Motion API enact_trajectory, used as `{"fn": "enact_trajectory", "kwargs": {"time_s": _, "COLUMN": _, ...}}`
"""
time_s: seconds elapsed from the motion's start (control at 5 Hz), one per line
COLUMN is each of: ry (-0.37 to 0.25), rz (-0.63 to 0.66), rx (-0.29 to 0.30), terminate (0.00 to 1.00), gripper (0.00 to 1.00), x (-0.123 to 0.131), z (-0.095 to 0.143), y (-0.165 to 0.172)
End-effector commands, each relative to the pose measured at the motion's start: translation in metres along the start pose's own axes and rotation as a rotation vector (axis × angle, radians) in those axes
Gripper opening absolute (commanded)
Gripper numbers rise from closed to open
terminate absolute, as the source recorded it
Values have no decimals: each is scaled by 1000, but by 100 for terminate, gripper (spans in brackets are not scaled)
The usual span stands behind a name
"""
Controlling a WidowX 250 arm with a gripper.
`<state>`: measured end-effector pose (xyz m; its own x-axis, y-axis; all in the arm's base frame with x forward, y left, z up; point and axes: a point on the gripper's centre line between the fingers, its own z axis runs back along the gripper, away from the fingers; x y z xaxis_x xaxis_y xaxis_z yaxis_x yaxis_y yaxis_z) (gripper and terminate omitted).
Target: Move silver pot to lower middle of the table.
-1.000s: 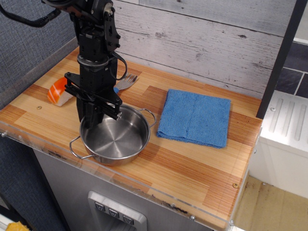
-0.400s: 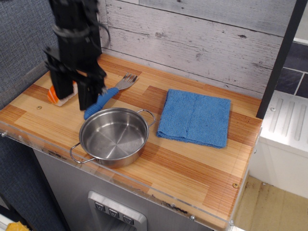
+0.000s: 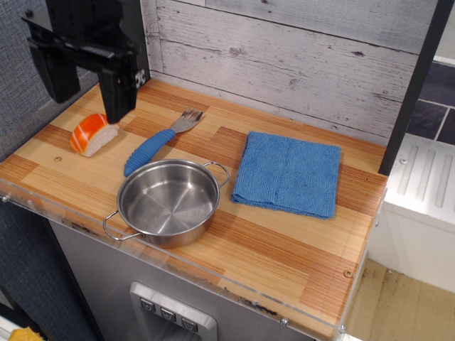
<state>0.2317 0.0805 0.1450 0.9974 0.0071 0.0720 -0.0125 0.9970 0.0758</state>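
— Observation.image view: where is the silver pot (image 3: 168, 202)?
— On the desk (image 3: 298, 245), near the front edge, just below the blue-handled fork (image 3: 158, 143).
— And the gripper (image 3: 84, 79)?
— Up high, jaws wide, holding nothing.

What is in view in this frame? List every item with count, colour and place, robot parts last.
Pot: one, silver, empty, front left-centre of the table near the front edge.
Fork: one, blue handle with silver tines, just behind the pot.
Sushi piece: one, orange and white, left side of the table.
Cloth: one, blue, folded, right of the pot.
Table: one, striped light and reddish-brown wood.
Wall: grey-white planks, behind the table.
Gripper: one, black, raised above the table's left rear, open, holding nothing.
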Motion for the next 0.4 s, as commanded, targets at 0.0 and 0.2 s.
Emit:
{"fn": "enact_trajectory", "kwargs": {"time_s": 0.0, "ry": -34, "rz": 5, "rx": 9, "terminate": 0, "gripper": 100, "x": -4, "z": 11, "y": -2}}
{"fn": "enact_trajectory", "kwargs": {"time_s": 0.2, "ry": -34, "rz": 5, "rx": 9, "terminate": 100, "gripper": 100, "x": -4, "z": 11, "y": -2}}
